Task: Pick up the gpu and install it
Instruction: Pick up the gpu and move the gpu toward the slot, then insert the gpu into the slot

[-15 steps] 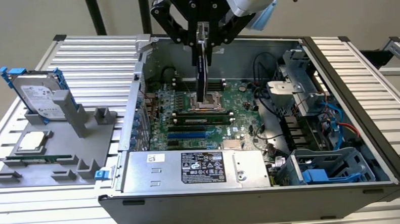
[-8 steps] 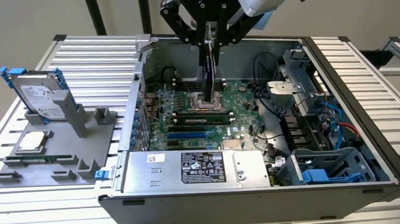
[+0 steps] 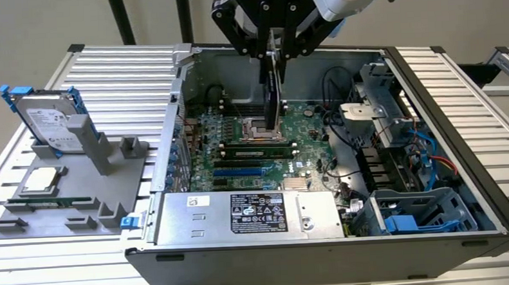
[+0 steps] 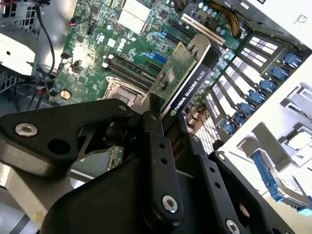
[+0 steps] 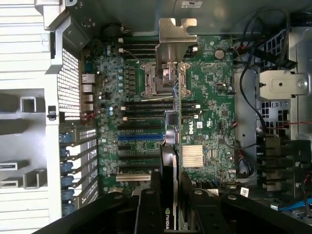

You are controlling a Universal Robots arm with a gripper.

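Jaws: closed on the gpu (image 3: 274,83), pinching its top edge from both faces, so you see the card hang on edge beneath them.
Gpu place: upper middle of the exterior view, held in the air inside the open computer case (image 3: 458,88), above the motherboard (image 3: 237,140).
Gpu faces: in the second wrist view you can make out the green board side and the black cooler (image 4: 195,85) back to back.
Bracket: the silver bracket (image 5: 176,36) is at the card's end farthest from the jaws in the first wrist view.
Under the card: the processor socket (image 5: 163,78) lies in line with it; the blue slot (image 5: 139,138) sits beside the card's edge, with nothing plugged in.
Exterior view's left: you find a grey holder (image 3: 110,187) on the worktop (image 3: 37,281), with a hard drive (image 3: 52,119) upright in a blue frame.
Lower middle: the power supply (image 3: 249,213) lies along the case's near wall.
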